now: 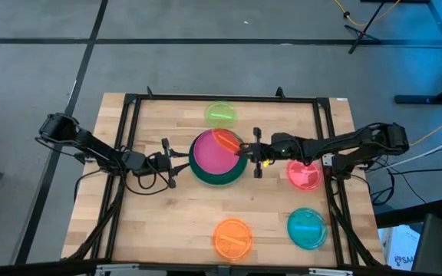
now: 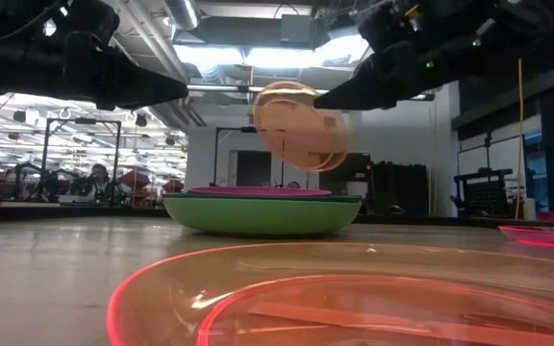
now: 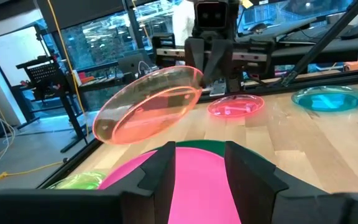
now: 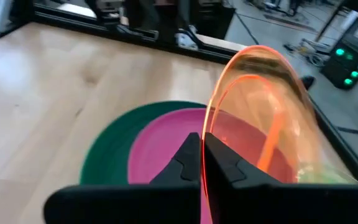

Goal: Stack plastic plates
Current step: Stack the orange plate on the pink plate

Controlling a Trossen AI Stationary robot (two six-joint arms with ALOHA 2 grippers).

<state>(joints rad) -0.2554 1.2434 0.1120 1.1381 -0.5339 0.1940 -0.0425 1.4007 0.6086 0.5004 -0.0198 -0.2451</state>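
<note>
Right claw [image 1: 245,149] pinched tight (raised), left claw [image 1: 181,162] parted, facing it.

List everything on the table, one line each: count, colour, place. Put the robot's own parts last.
Plate stack: light green at the bottom, dark green, magenta on top; table centre.
Held orange plate: one, translucent orange, tilted above the stack's far right rim.
Lime plate: one, translucent lime, far edge, behind the stack.
Red-pink plate: one, translucent, right of the stack, partly under the right arm.
Teal plate: one, translucent, near right.
Second orange plate: one, translucent orange, near edge, centre.
Table: one, pale wood, black frame.
Left gripper: open, empty, just left of the stack.
Right gripper: shut on the held orange plate's rim.
</note>
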